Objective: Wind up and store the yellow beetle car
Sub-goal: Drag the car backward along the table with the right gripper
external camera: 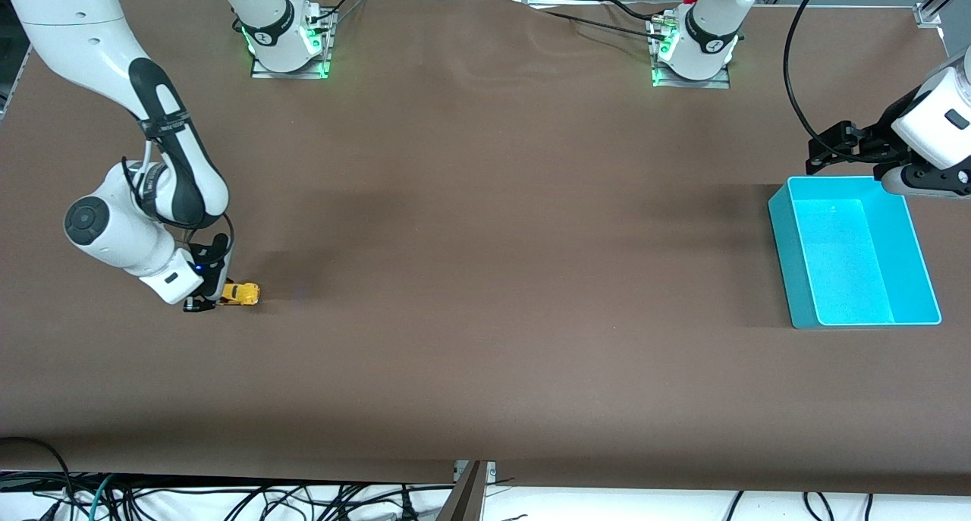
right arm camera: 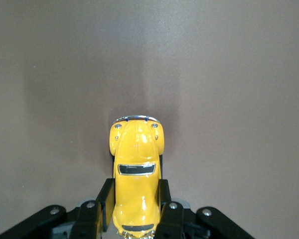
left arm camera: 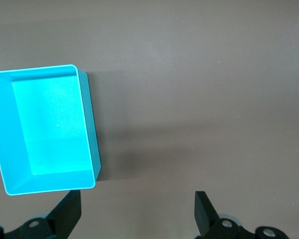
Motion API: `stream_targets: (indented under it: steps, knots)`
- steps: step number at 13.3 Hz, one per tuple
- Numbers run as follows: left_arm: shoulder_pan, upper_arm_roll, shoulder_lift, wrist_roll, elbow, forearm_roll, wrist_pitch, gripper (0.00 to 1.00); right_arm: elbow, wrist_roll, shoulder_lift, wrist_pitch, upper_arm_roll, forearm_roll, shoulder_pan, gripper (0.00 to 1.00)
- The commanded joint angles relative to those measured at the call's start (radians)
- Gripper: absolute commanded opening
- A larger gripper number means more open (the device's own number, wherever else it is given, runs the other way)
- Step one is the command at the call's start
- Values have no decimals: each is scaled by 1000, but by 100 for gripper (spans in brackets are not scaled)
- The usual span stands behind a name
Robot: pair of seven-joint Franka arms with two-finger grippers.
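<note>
Gripping the tiny bright-yellow beetle-shaped toy car (external camera: pixel 241 293) by its flanks, the right hand (external camera: pixel 206 299) sits low at the brown-covered bench (external camera: pixel 485 240) near the right arm's end, and the wheels look to be on or just above the surface. In the right wrist view the two black fingers (right arm camera: pixel 105 199) are clenched on either side of the rounded body (right arm camera: pixel 136 174), with the bonnet and its chrome bumper poking out ahead of them. That suggests the winding step is in hand: the car is held down where it can be dragged backward to load its spring (assuming it is a pull-back toy, which the pictures cannot confirm). The next move probably calls for steady downward pressure and a straight pull along the car's own axis, so the wheels turn instead of skidding.

The open rectangular cyan plastic bin (external camera: pixel 853 252) stands well apart, at the left arm's end of the bench, and it looks empty. The left hand (left arm camera: pixel 137 211) hangs in the air just beside the bin's rim, fingers spread wide and holding nothing; that arm waits. Nothing lies on the brown surface between the car and the bin, so the car's run toward storage looks unobstructed, though the bin's wall would stop it from rolling in.
</note>
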Motion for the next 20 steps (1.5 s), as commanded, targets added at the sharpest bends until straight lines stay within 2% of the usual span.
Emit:
stream_targets:
  steps: [1,17,18,19,20]
  knots:
    - [12,-10,13,26,32,-5,-26,100,1,-113,45,20,12,66,-34,31]
    - [12,-10,13,26,32,-6,-32,100,10,-166,50,17,9,69,-85,31]
    - [12,-10,13,26,32,-6,-33,100,15,-164,50,16,11,69,-85,37]
    - [12,-10,13,26,32,-6,-32,100,23,-155,51,14,11,70,-85,99]
    - [12,-10,13,28,32,-6,-33,100,33,-155,50,10,12,70,-83,100]
